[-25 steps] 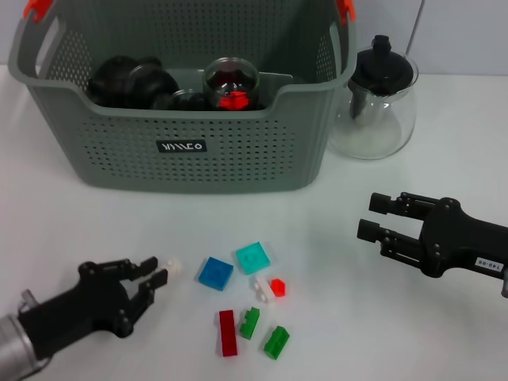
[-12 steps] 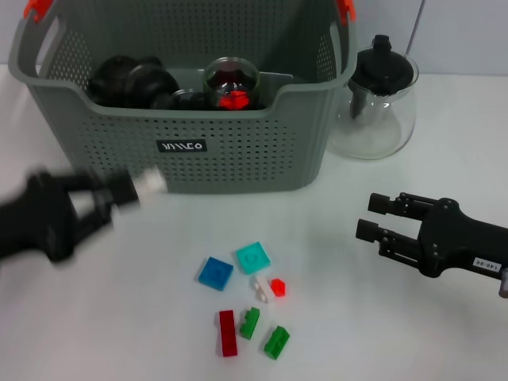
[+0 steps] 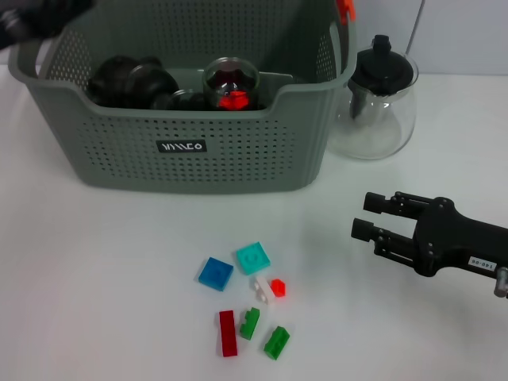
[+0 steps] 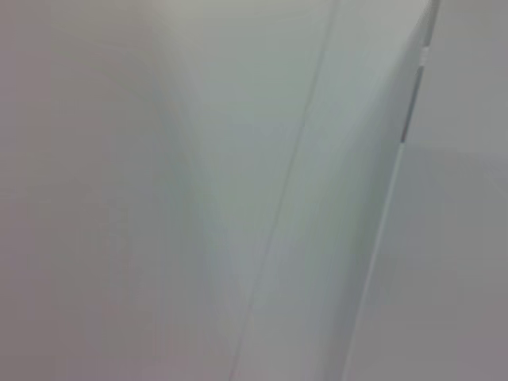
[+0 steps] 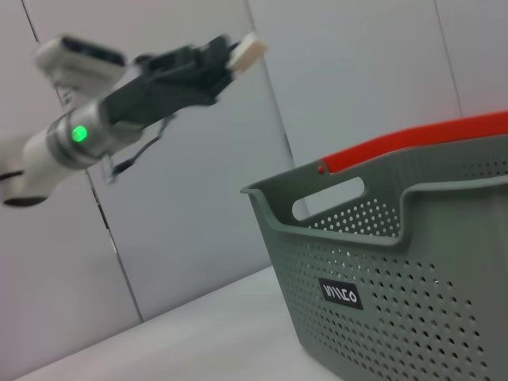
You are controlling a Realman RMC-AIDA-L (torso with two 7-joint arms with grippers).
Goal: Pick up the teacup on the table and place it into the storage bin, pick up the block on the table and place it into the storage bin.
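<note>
Above storage bin (image 5: 397, 262), left hand (image 5: 226, 59) pinches white block (image 5: 248, 49); early release drops it outside. Right hand (image 3: 373, 218) open beside bin.

The left gripper (image 5: 226, 59) is raised high, its fingers closed on a small white block (image 5: 247, 49). The right gripper (image 3: 373, 218) hovers low, fingers apart.

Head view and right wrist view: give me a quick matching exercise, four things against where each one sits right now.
Things:
1. white block
2. glass teapot
3. blue block
4. right gripper

Places:
A. on the table, beside the storage bin
B. low over the table, right of the loose blocks
C. held in the left gripper, raised above the bin's height
D. on the table, in front of the bin

Pairs: 1-C, 2-A, 3-D, 4-B
</note>
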